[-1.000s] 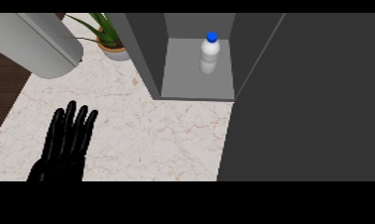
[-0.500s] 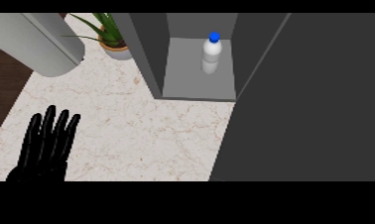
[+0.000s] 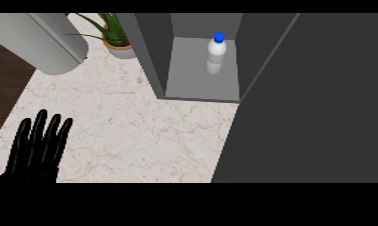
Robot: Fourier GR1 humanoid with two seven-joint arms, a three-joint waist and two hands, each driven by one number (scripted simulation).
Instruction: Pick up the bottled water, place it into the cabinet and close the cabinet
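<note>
Bottle [image 3: 215, 53] stands upright inside the cabinet [image 3: 159, 50], upper centre of frame, on the smooth pale grey floor of the compartment, toward its back. White cylindrical body, white label band, round blue cap. Nothing touching it.

Cabinet: flat matte dark grey panels, boxy. Its door [image 3: 310, 115] is a big plain dark slab filling the right side of the frame, open.

Left hand [image 3: 35, 149] at lower left, glossy black, fingers [image 3: 40, 126] straight and slightly spread, pointing up-frame, holding nothing; resting over the counter edge. Right hand not visible.

Counter [image 3: 140, 135]: cream marble with thin brownish veins.

Upper left: smooth grey cylinder [image 3: 40, 40] standing upright. Beside it, a spiky green plant [image 3: 111, 27] in a round pot.
</note>
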